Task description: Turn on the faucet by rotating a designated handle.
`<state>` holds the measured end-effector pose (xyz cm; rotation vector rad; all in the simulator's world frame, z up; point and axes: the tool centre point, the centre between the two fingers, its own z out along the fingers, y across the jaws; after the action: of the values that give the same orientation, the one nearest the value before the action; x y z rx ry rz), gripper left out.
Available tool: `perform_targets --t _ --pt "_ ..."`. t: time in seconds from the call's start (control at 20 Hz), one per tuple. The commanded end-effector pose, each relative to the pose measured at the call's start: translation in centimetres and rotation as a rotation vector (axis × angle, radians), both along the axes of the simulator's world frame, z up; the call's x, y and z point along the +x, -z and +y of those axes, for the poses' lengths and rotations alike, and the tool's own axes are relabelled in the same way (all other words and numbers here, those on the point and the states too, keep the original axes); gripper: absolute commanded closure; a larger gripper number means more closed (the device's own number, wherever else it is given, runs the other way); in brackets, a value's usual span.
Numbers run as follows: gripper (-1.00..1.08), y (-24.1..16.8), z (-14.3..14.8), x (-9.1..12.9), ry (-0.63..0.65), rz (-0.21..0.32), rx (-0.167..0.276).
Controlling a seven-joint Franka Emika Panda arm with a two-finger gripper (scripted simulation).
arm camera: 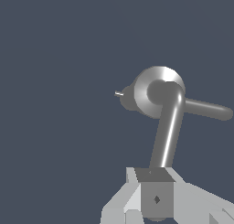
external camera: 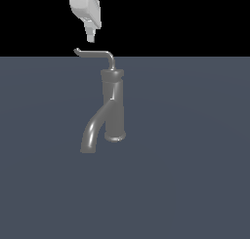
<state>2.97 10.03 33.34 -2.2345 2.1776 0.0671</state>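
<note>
Exterior view: Panda gripper (external camera: 91,37) is hanging just above the handle (external camera: 96,53), w/ the white fingertips pointing down over the horizontal arm, nearer its upturned tip than its bend. A thin dark gap is showing btwn fingertips and rod, so they're apart, not touching. Fingers are looking drawn close together from this angle, but can't tell if fully closed; nothing is sitting btwn them.

The handle is rising as a short stem out of the capped top of the faucet (external camera: 113,106), then bending and running toward the exterior view's left, directly beneath the fingers. The faucet is standing upright on the flat grey-blue surface (external camera: 195,174), below the fingers and offset toward the exterior view's right of them. Its curved spout (external camera: 91,133) is sweeping down and toward the exterior view's left, ending well below the fingertips.

Wrist view: looking straight down, the gripper (arm camera: 155,191) is covering the far end of the handle (arm camera: 168,136); the rod is running from under the fingers (arm camera: 132,195) to the round faucet (arm camera: 160,88) cap. The spout (arm camera: 208,109) is sticking out sideways from the body, away from the fingers. Tip of the handle is hidden under the gripper block.
</note>
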Motion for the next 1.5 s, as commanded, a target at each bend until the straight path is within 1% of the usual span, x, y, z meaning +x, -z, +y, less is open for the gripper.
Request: perform_targets --t 0.0,0.25,0.5,1.0,1.45 --pt "1.08 0.8 0.5 0.7 0.055 -0.002 -0.011" --pt "1.08 2.1 1.2 1.8 0.135 -0.006 -0.03" --pt "1.08 2.9 1.7 2.4 0.185 -0.01 -0.041" --pt "1.08 3.3 1.9 2.7 0.205 -0.011 -0.046" --pt "1.08 3.3 2.5 0.3 0.205 -0.011 -0.046"
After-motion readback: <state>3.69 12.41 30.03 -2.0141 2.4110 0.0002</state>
